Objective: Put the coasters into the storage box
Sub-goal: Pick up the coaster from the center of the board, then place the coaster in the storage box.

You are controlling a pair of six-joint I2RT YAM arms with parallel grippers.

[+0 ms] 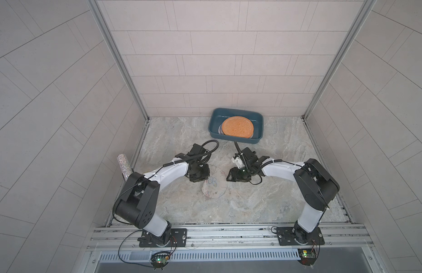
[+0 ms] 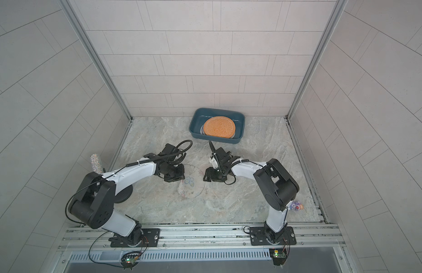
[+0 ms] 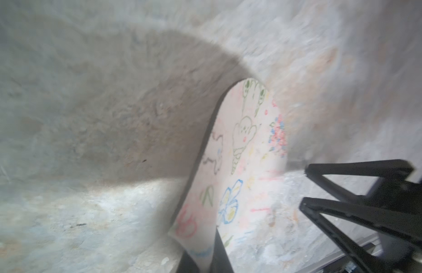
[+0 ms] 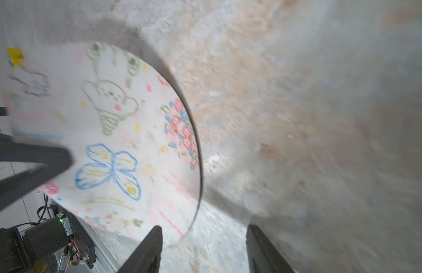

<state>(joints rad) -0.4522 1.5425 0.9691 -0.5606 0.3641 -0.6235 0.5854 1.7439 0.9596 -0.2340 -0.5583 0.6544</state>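
As the left pincer (image 1: 203, 180) is clamped on the rim of the pale round butterfly-print coaster (image 1: 213, 187), I judge the pick-up step is in hand.
The disc is tilted over the grey marbled worktop (image 1: 252, 201); the right pincer (image 4: 204, 234) stands apart just beside it, empty. The dark teal rectangular plastic storage box (image 1: 236, 140) sits well behind, with a textured orange round coaster (image 1: 237, 127) on top inside. Next I must lift it clear, carry it over the wall, then release.
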